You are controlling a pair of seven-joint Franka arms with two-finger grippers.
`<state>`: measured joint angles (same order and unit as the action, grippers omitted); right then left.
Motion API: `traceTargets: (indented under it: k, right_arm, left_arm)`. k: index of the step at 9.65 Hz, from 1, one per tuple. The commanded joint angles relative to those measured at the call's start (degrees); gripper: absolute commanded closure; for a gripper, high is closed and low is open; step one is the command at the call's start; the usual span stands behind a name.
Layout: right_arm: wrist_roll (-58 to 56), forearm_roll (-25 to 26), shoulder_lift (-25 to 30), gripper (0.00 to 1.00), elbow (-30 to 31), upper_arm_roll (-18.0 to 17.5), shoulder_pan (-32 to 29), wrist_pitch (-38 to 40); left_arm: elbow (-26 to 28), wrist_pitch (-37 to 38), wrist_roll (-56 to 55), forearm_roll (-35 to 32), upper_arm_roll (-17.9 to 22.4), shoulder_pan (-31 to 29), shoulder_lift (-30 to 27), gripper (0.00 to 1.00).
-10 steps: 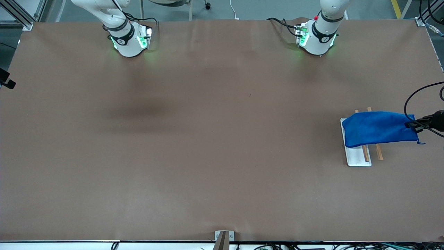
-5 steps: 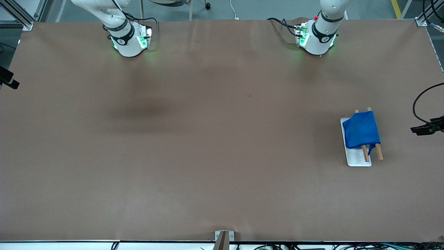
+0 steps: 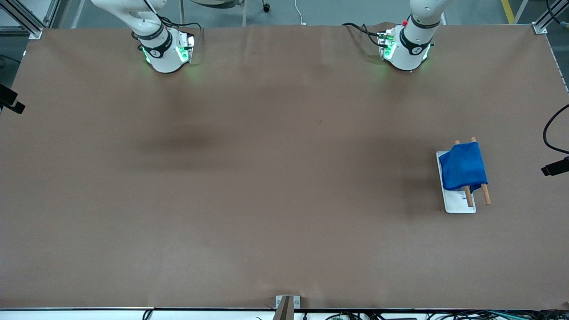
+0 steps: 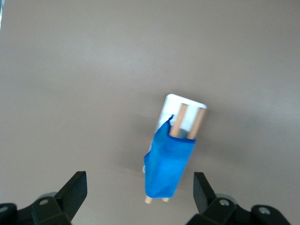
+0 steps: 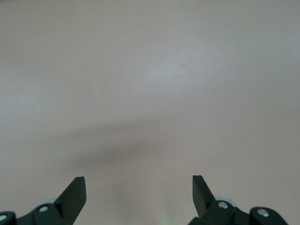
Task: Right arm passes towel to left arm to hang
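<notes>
The bright blue towel (image 3: 462, 165) hangs draped over the two wooden rails (image 3: 485, 194) of a small rack with a white base (image 3: 458, 202), toward the left arm's end of the table. It also shows in the left wrist view (image 4: 169, 164), below my gripper. My left gripper (image 4: 139, 178) is open and empty, up in the air; in the front view only its black tip (image 3: 554, 168) shows at the picture's edge, apart from the towel. My right gripper (image 5: 139, 187) is open and empty over bare table.
The brown table top (image 3: 275, 178) is bare apart from the rack. Both arm bases (image 3: 164, 53) (image 3: 405, 49) stand along the edge farthest from the front camera. A small metal bracket (image 3: 286, 304) sits at the nearest edge.
My left gripper let go of the towel's end and drew away toward the table's edge. The towel, stretched out a second ago, now hangs folded over the rails.
</notes>
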<state>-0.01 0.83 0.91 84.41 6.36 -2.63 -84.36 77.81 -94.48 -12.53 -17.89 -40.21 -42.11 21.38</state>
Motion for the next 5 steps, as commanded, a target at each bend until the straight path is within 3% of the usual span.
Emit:
traceTargets:
  k: [1, 4, 5]
  right_arm:
    - [0.98, 0.23, 0.23, 0.00, -0.13, -0.47, -0.71, 0.42]
    - [0.98, 0.23, 0.23, 0.00, -0.13, -0.47, -0.71, 0.42]
    - [0.98, 0.23, 0.23, 0.00, -0.13, -0.39, -0.71, 0.42]
  left_arm:
    - [-0.20, 2.27, 1.01, 2.14, -3.54, -0.34, -1.94, 0.00]
    - [-0.20, 4.90, 1.10, 3.20, -8.56, -0.26, -6.43, 0.00]
    - [0.50, 5.01, 1.10, 5.73, -7.79, 1.05, -10.27, 0.00]
